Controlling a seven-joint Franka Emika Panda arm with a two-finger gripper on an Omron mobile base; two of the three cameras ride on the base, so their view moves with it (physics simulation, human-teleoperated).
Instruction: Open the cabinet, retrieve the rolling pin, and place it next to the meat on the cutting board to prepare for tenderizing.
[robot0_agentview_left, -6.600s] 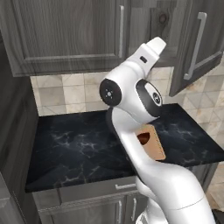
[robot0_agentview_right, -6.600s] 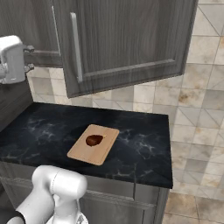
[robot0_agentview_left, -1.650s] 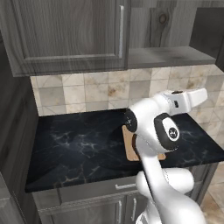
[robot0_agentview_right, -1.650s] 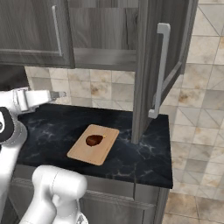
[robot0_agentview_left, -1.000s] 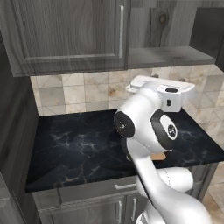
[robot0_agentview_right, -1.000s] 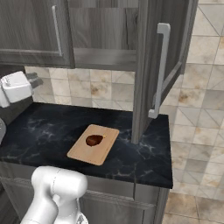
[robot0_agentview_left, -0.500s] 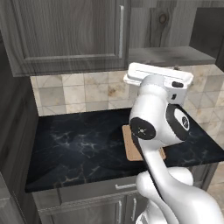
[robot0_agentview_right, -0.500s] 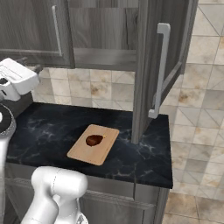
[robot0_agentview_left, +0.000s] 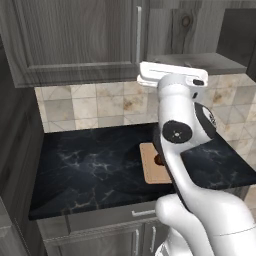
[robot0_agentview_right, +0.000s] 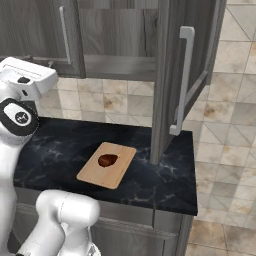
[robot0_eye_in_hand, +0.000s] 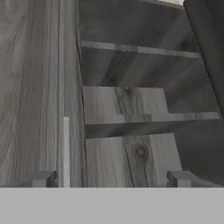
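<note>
Gripper (robot0_eye_in_hand: 109, 178) fingertips are seen at the bottom of the hand view, set wide apart with nothing between them; the gripper is spread open and nothing is held or touched. In the left base view the hand is raised to the underside level of the cabinet (robot0_agentview_left: 75, 40), but its fingers are hidden behind the white hand body. In the right base view the hand is seen at the far left, the fingers being mostly concealed.

Cabinet interior is seen in the hand view: dark wood-grain shelves (robot0_eye_in_hand: 131, 109) and back panel, with the closed left door and its silver bar handle (robot0_eye_in_hand: 65, 151) at the left. The top shelf is cut off by the frame edge. The rolling pin cannot be made out on any visible shelf; its position cannot be told.

Right door (robot0_agentview_right: 172, 75) is swung open, seen edge-on in the right base view, its long handle (robot0_agentview_right: 182, 80) facing outward. The left door (robot0_agentview_right: 35, 30) is shut.

Cutting board (robot0_agentview_right: 107, 165) is lying flat on the dark marble table (robot0_agentview_right: 165, 185), near the front edge. The meat (robot0_agentview_right: 107, 160) is resting on the board, toward its far half. In the left base view the board (robot0_agentview_left: 150, 165) is partly hidden by the arm, and only a sliver of the meat (robot0_agentview_left: 158, 160) is visible at the arm's edge.
</note>
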